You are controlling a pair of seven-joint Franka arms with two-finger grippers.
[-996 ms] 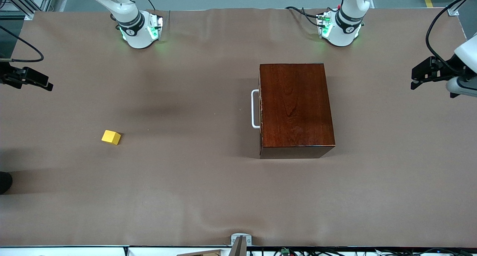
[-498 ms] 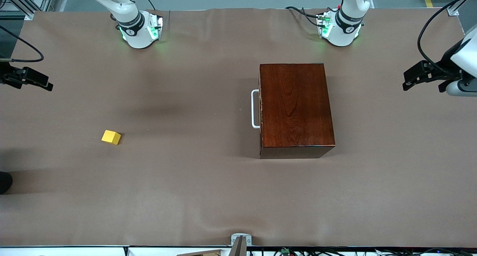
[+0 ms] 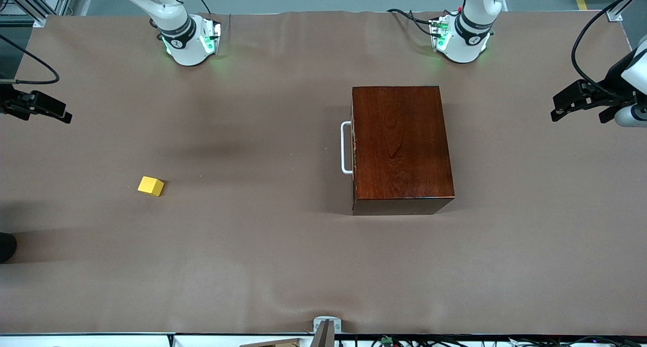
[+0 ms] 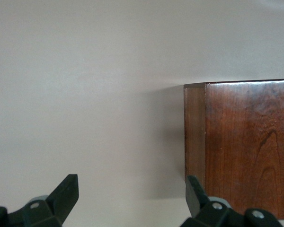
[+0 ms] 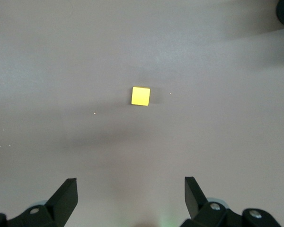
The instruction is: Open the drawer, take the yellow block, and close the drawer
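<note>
Front view, read from the right arm's end of the table toward the left arm's: the right gripper [image 3: 58, 113] hung in the air over the table's edge at that end, its arm waiting. Its own wrist view showed its two dark fingers [image 5: 66, 196] spread wide apart with nothing between them, and the yellow block [image 5: 140, 96] lay on the bare covering below, apart from both fingers.

Next came the yellow block [image 3: 150, 186] itself, a small cube resting alone on the brown table covering [image 3: 252, 246], well apart from the wooden box and nearer to the front camera than the right arm's base [image 3: 189, 41].

Further along stood the glossy mahogany box [image 3: 402, 145], flat on the covering in front of the left arm's base [image 3: 460, 39]. The drawer [image 3: 353, 147] sat pushed fully in, its dark front flush with the box, and its white bar handle [image 3: 345, 147] faced the right arm's end of the table.

Last, the left gripper [image 3: 563, 107] hovered over the table's edge at the left arm's end, well apart from the box. The left wrist view showed its fingers [image 4: 68, 194] parted wide and empty, with a corner of the box [image 4: 246, 146] in sight past them.
</note>
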